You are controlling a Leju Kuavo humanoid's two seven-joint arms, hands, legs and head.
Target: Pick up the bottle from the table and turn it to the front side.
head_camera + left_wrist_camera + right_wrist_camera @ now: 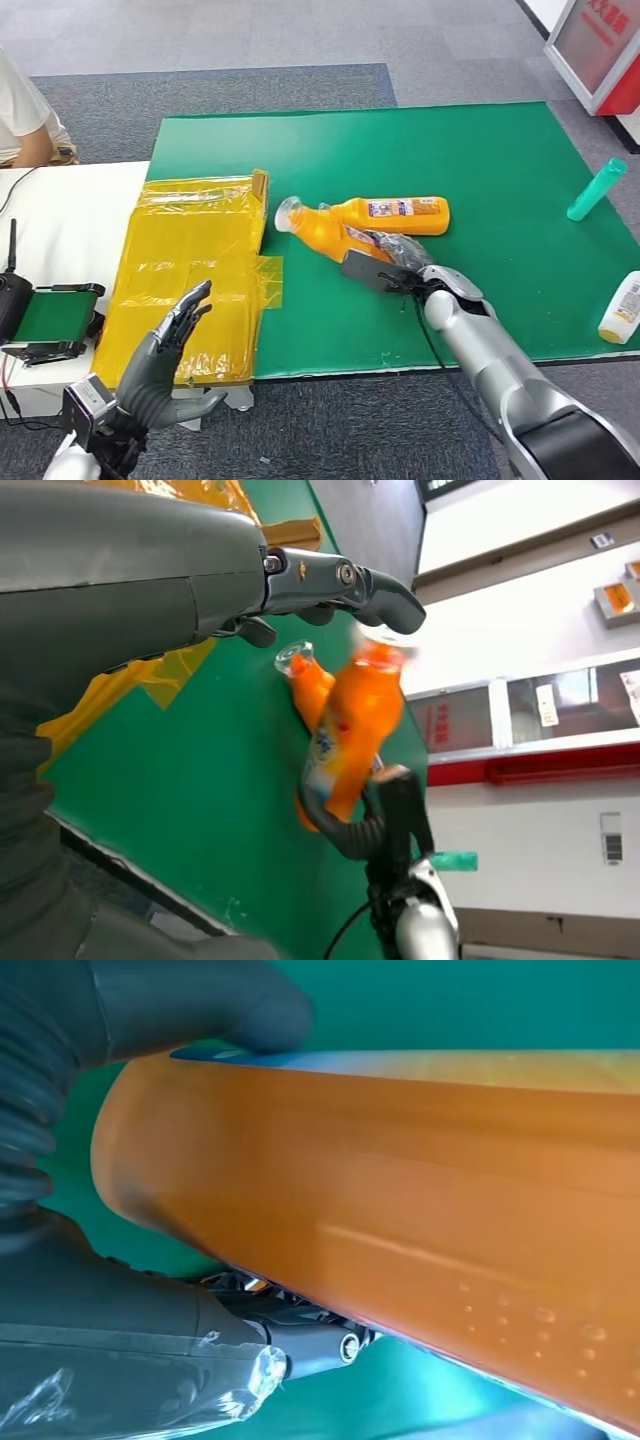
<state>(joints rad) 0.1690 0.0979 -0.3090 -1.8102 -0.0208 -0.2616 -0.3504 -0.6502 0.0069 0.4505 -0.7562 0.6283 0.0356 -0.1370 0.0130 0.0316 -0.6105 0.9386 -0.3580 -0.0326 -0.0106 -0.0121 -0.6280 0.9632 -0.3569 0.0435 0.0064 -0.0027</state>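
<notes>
Right hand (392,262) grips the orange plastic bottle (324,232) near its base, mid-frame on the green tabletop (490,200), ready to rotate it. Left hand (170,345) holds nothing, fingers spread, lower left.

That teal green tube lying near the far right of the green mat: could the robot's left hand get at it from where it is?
Probably not easily. The left hand hovers open over the yellow plastic sheet, while the teal green tube lies across the green mat, beyond the right hand holding an orange bottle.
</notes>
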